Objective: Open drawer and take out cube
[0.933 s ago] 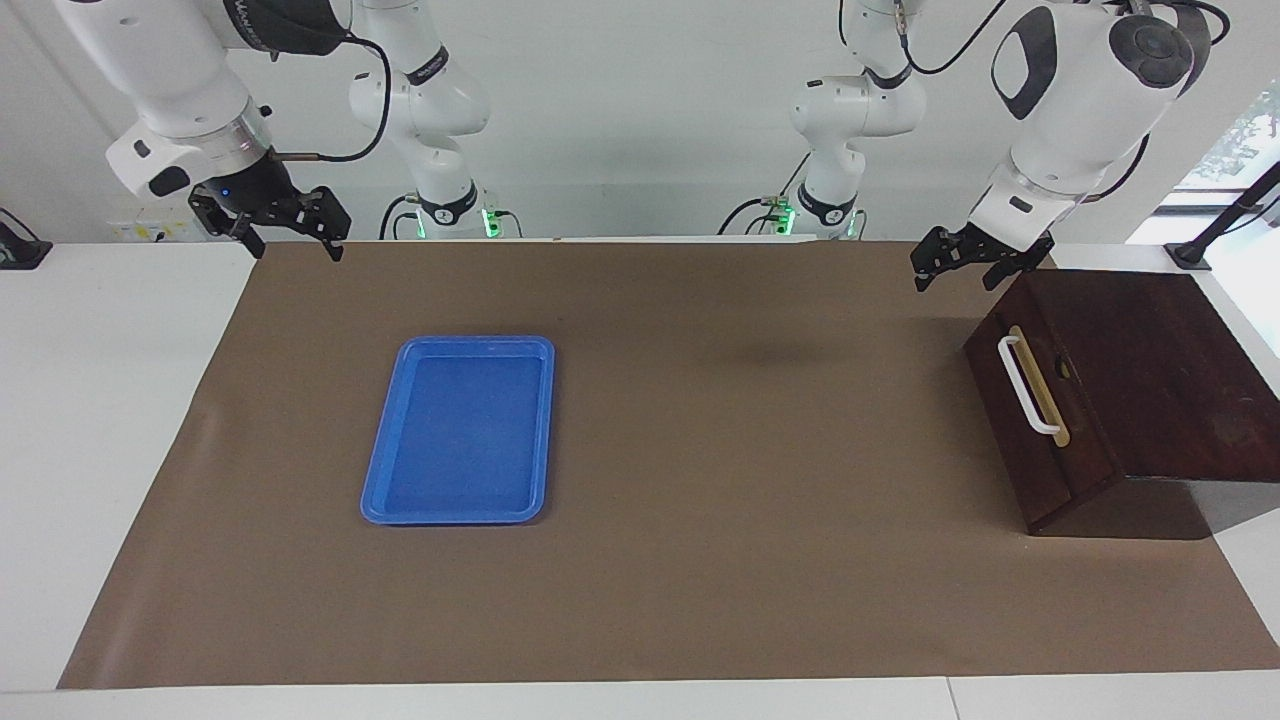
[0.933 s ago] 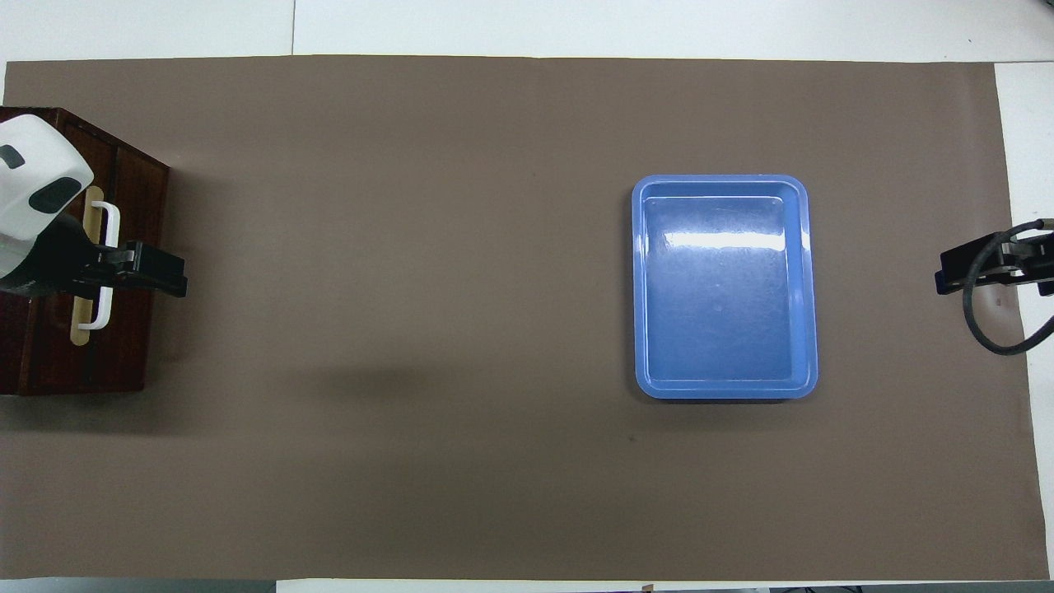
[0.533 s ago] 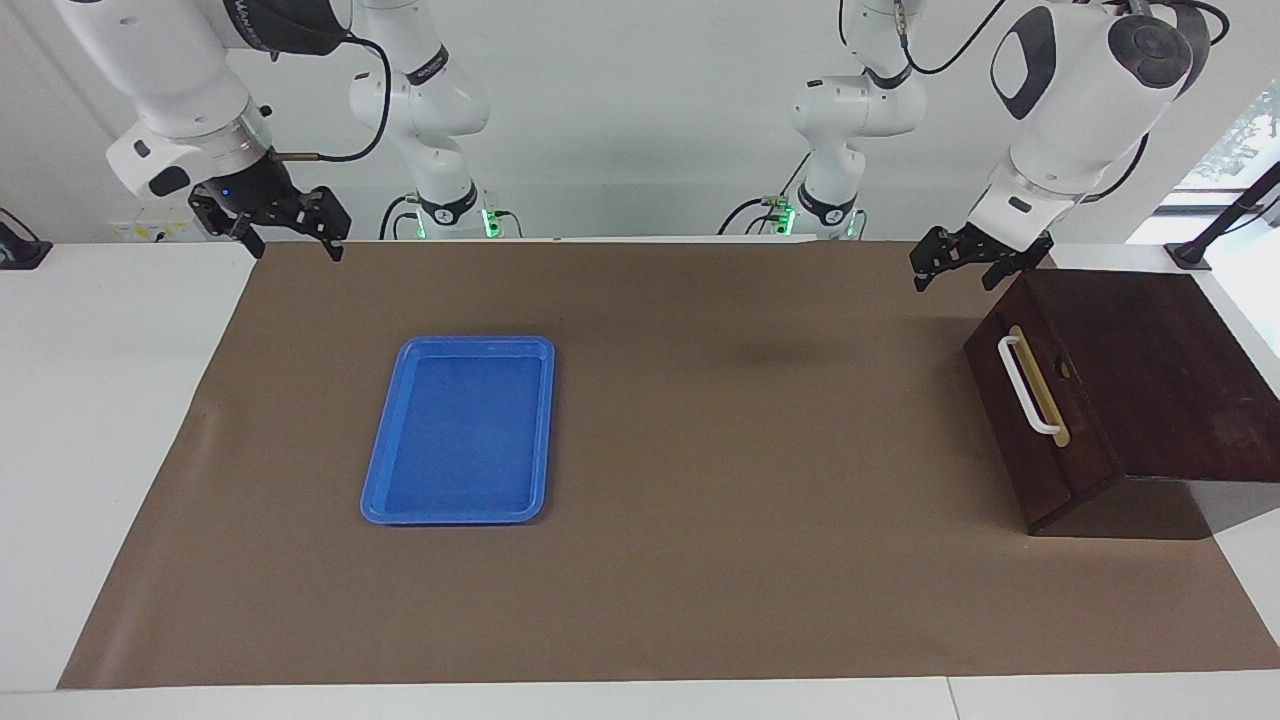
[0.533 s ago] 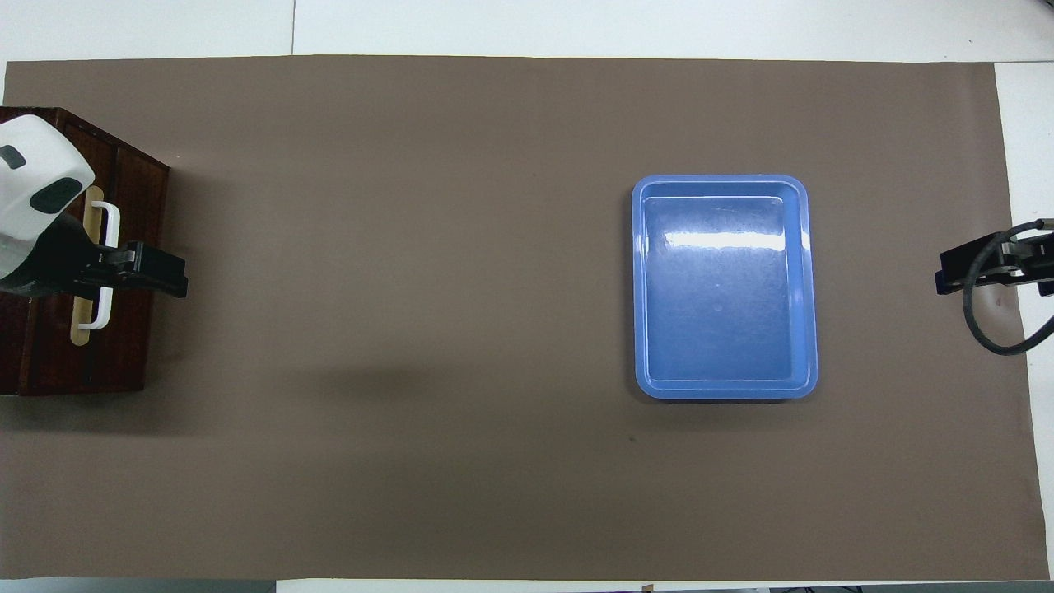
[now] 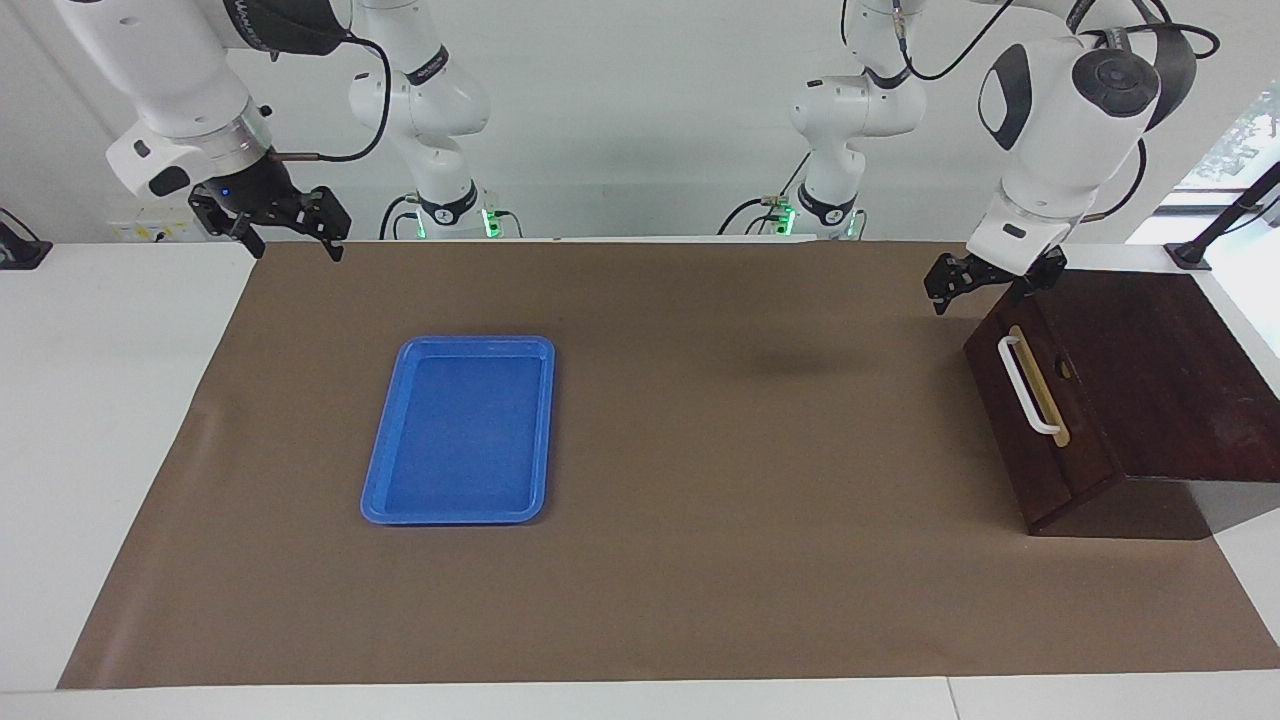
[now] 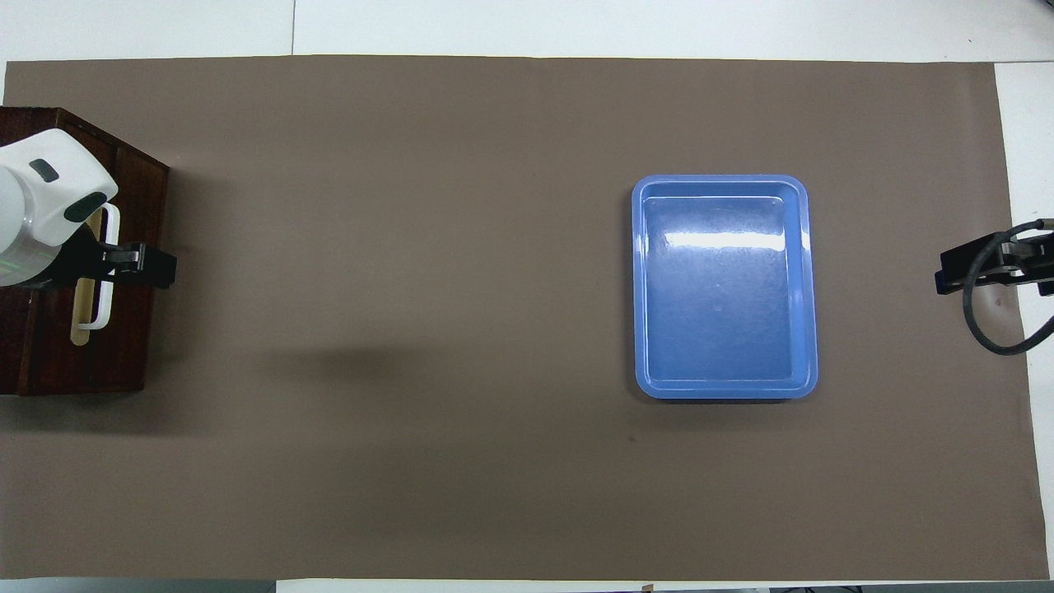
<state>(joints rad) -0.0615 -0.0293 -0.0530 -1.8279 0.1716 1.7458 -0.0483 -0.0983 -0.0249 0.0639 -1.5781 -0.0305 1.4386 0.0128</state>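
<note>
Drawer (image 5: pixel 1040 400) shut in its dark box (image 5: pixel 1150 370), at the left arm's end of the table (image 5: pixel 60 400), close to that end's edge of the brown mat (image 5: pixel 750 560), white bar handle (image 5: pixel 1024 385) on a tan strip facing toward the middle of the mat. Cube nowhere in sight, neither on the mat nor in the tray. Left gripper (image 5: pixel 990 283) hanging in the air over the middle of the box's front, above the handle's middle, touching nothing, fingers spread apart and holding nothing; from overhead, covering the handle's middle (image 6: pixel 136 268). Right gripper (image 5: pixel 290 228) waiting high over the middle of the mat's edge at the right arm's end, jaws wide apart, empty. Flat blue tray (image 5: pixel 385 455) lying bare on the mat toward the right arm's end, well apart from the drawer and from both grippers.
</note>
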